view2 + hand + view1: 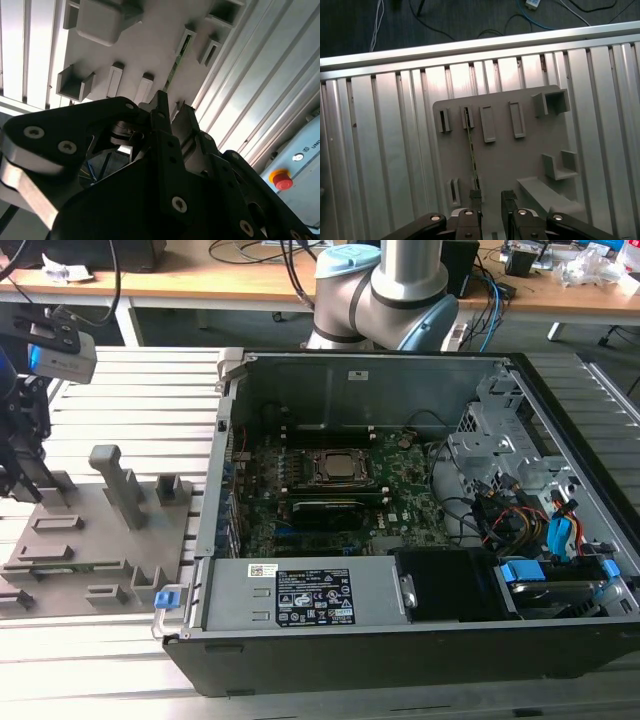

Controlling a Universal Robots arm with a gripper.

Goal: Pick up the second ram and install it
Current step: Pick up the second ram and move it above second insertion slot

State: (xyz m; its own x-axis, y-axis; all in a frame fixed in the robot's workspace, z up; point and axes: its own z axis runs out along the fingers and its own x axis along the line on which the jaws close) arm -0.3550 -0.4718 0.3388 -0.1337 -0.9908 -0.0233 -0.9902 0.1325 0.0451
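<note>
In the first wrist view I have the tool [491, 197] hanging over the grey holder plate [520, 165]. Its two fingers are spread, bare plate shows in the gap, and nothing is pinched.

The second ram [472, 150] stands on its edge in the plate. It is a thin green stick, and its long axis runs straight away from the tool, from a slot close to the fingers to a slot near the plate's far edge. Its near end lines up with one fingertip [475, 196] rather than with the gap, and I cannot tell whether that tip touches it.

In the second wrist view the stick again points lengthwise away from the fingers, seated between small raised blocks.

The plate lies on the ribbed metal worktop [385, 150]. In the exterior view the tool sits at the exterior view's left, above the plate. The open computer case [300, 660] stands just beside the plate, on the exterior view's right, with a green motherboard [410, 490] inside.
</note>
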